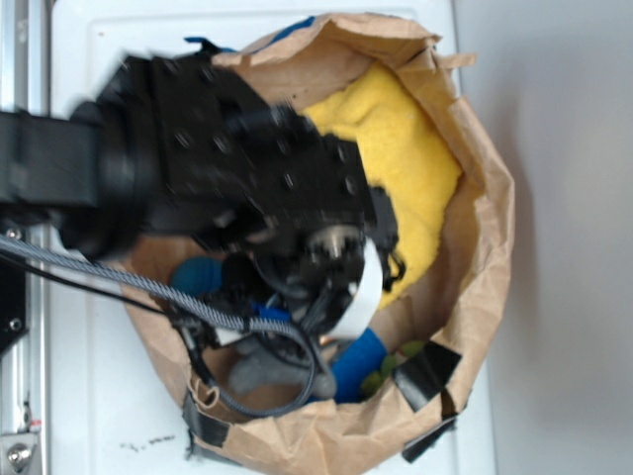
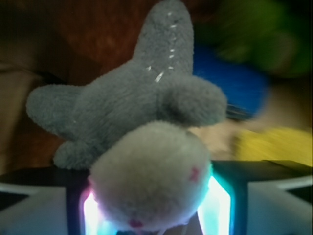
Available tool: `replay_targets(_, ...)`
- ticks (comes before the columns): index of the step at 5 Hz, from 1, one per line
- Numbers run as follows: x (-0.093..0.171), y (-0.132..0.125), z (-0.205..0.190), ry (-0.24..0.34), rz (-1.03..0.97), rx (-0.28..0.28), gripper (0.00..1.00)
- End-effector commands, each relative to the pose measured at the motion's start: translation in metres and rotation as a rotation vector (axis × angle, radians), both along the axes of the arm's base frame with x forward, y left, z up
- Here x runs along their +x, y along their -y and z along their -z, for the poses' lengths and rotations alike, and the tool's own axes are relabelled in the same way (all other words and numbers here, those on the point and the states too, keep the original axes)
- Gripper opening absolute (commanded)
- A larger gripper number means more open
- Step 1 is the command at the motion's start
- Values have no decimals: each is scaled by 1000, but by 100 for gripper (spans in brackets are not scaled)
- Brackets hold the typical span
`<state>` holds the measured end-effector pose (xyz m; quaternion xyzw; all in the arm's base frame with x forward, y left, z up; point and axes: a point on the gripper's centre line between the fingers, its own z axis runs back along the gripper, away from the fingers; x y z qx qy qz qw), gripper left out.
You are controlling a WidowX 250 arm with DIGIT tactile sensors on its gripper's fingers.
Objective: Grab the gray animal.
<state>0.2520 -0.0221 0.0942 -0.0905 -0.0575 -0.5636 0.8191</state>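
1 crumpled brown paper bag [image 1: 490, 213] patched with black tape lies open on the white table [image 1: 79, 416]. Inside it are 1 yellow fuzzy cloth [image 1: 410, 158], 1 blue soft item [image 1: 358, 364], some blurred green pieces [image 1: 394, 364] and the small gray plush animal [image 1: 259, 366] near the bag's lower edge. The black end effector [image 2: 154, 208] reaches into the bag; in the wrist view its 2 fingers [image 2: 254, 200] flank the animal's cream, pink-dotted face, pressed close on both sides.
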Motion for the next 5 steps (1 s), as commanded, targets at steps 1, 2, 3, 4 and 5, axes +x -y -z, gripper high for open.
replay_targets(1,-8,-31,-69,59,-386,65,0)
replay_targets(2,-17,-28,-83,-62,-631,95,0)
replay_targets(3,-25,-23,-88,-93,-879,97,0)
replay_targets(4,-22,-16,-89,-76,-1129,51,0)
replay_targets(5,-12,-12,-87,-60,-1219,9,0)
